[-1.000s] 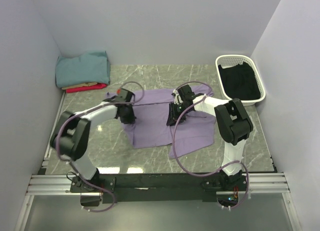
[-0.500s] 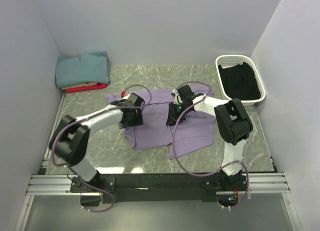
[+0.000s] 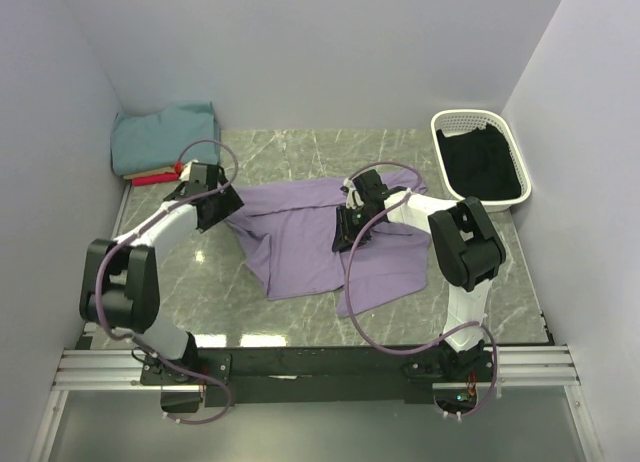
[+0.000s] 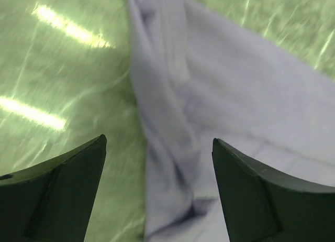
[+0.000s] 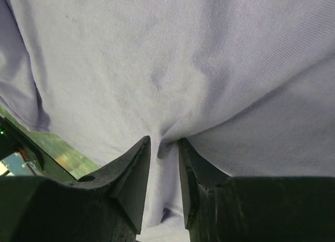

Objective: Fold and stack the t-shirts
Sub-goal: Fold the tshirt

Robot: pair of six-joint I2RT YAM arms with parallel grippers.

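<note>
The marbled green-grey surface point(image 3: 300, 147) fills the view from above, walled on three sides. The lavender t-shirt point(image 3: 300, 247) is the biggest thing on it. It lies rumpled and unfolded at the centre, with one part running out toward 10 o'clock and a looser flap hanging toward 5 o'clock.

At 2 o'clock, against the right wall, stands a white basket point(image 3: 470, 116) with a dark cloth point(image 3: 480, 167) inside it.

At 10 o'clock, in the far left corner, sits a folded stack. The teal t-shirt point(image 3: 165, 137) is on top, a thin edge of the tan t-shirt point(image 3: 160, 171) shows beneath it, and the red t-shirt point(image 3: 155, 180) is at the bottom. The stack is apart from the lavender t-shirt.

The left end effector point(image 4: 158, 141) hangs over the 10 o'clock end of the lavender t-shirt, between that shirt and the stack. Its jaws stand wide apart with nothing between them. In its wrist view a twisted ridge of lavender cloth lies below the gap, with bare surface to one side.

The right end effector point(image 5: 163, 142) is down on the middle of the lavender t-shirt, a little toward 3 o'clock. Its jaws are drawn close together and pinch a small fold of the cloth, with creases running from the pinch.
</note>
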